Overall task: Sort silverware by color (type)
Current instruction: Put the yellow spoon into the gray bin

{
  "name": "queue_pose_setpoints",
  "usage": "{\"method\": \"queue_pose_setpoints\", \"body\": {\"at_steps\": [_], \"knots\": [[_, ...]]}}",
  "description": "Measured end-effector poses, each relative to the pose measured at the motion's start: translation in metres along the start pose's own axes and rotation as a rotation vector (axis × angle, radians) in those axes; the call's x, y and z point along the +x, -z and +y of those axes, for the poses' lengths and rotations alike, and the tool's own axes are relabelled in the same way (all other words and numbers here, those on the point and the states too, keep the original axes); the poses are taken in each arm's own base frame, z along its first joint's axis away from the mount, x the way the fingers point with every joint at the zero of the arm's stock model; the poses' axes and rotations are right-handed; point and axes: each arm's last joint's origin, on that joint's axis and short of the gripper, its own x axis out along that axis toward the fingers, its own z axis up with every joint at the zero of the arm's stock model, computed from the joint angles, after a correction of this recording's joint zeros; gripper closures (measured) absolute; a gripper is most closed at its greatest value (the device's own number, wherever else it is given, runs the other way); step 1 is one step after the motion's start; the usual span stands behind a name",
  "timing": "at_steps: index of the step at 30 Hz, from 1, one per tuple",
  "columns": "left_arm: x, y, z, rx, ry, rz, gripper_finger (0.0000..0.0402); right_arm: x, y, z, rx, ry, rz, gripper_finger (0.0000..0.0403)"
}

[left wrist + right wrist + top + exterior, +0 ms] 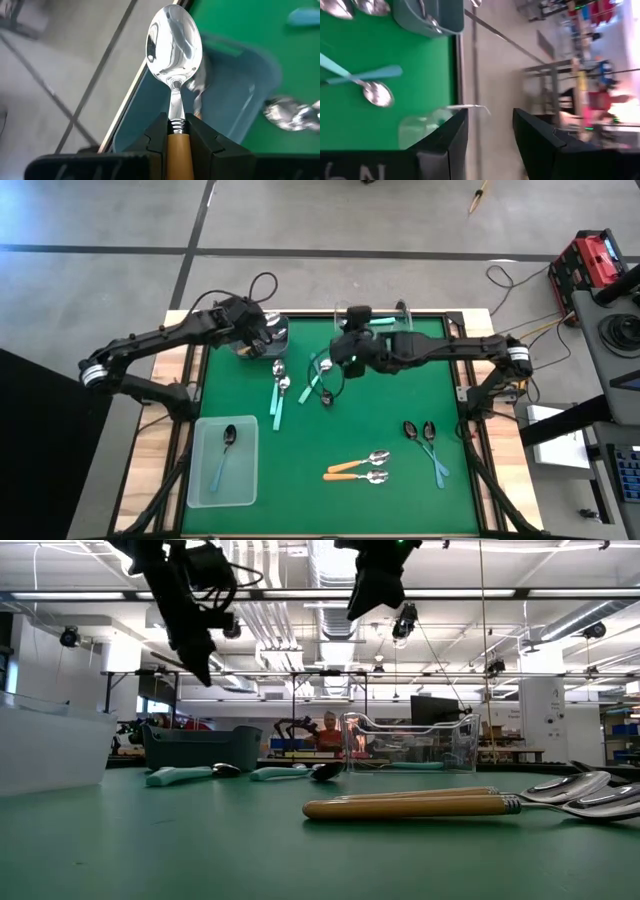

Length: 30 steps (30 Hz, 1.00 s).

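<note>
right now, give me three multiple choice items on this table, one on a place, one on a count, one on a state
1. Where does the left gripper hang?
A. over the grey bin
B. over the clear tray
C. off the table

2. How many orange-handled spoons lie on the green mat?
A. none
B. two
C. five

3. What is the right gripper doing?
A. shut on a teal spoon
B. shut on a bin
C. open, holding nothing

Answers: 1 A, the high view shows it above the bin. 2 B, a pair lies side by side. 3 C, its wrist view shows parted, empty fingers.
</note>
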Motion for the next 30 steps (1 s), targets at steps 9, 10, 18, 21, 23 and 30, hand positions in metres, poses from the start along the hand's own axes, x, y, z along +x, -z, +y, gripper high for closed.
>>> {"method": "queue_pose_setpoints", "body": {"at_steps": [9,10,18,21,23,30], "knots": [[0.023,0.012,0.006,0.026,0.02,0.173,0.0372,0.007,0.018,-0.027,0.144,-0.091,-0.036,0.0257],[0.026,0.012,0.006,0.033,0.032,0.187,0.0372,0.008,0.019,-0.027,0.145,-0.095,-0.034,0.0257],[0.053,0.009,-0.003,0.157,0.123,0.254,0.0372,0.02,0.03,-0.016,0.117,-0.132,0.008,0.0257],[0.064,0.005,-0.003,0.172,0.138,0.269,0.0372,0.02,0.035,-0.011,0.115,-0.14,0.021,0.0257],[0.071,0.003,-0.002,0.179,0.143,0.288,0.0372,0.02,0.04,-0.009,0.122,-0.143,0.029,0.0257],[0.084,-0.006,0.003,0.178,0.197,0.291,0.0372,0.02,0.048,-0.003,0.158,-0.151,0.047,0.0257]]}}
